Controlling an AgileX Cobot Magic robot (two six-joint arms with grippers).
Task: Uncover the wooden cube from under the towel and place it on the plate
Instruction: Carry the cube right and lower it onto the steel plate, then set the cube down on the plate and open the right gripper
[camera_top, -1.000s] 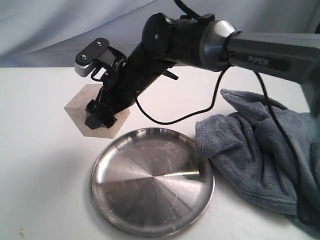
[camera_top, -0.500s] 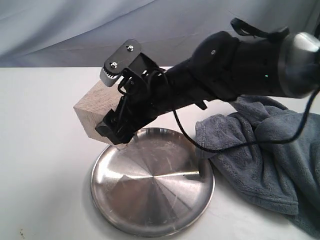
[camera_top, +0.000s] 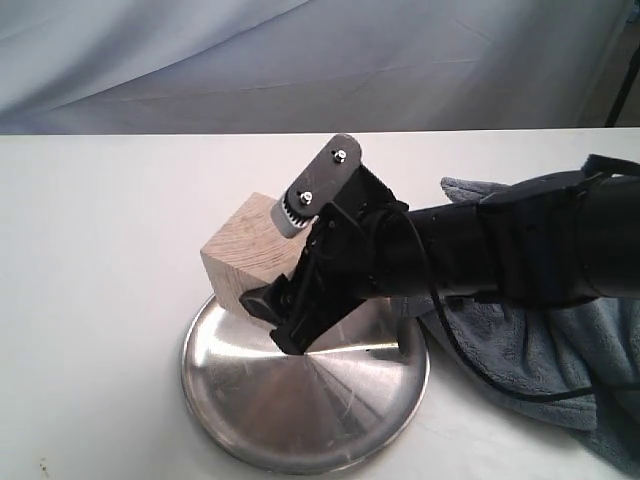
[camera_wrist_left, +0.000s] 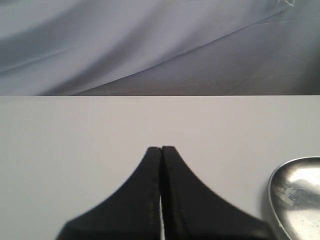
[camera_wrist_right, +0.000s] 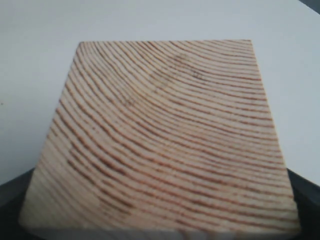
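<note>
The pale wooden cube (camera_top: 248, 253) hangs tilted just above the far left rim of the steel plate (camera_top: 305, 410). My right gripper (camera_top: 275, 310) is shut on it, reaching in from the right. In the right wrist view the cube's grained face (camera_wrist_right: 160, 145) fills nearly the whole picture, with dark finger edges at both lower corners. The grey-blue towel (camera_top: 530, 370) lies bunched at the right, clear of the cube and partly under the right arm. My left gripper (camera_wrist_left: 161, 149) is shut on nothing above bare table, with the plate's rim (camera_wrist_left: 295, 195) off to one side.
A white tabletop (camera_top: 100, 300) spreads around the plate. A pale blue-grey cloth backdrop (camera_top: 200, 60) hangs behind the far edge. The right arm's black cable (camera_top: 470, 370) loops over the towel.
The right gripper has carried the cube from the back left rightward and toward the plate, and the arm has swung lower. The towel and plate stayed put.
</note>
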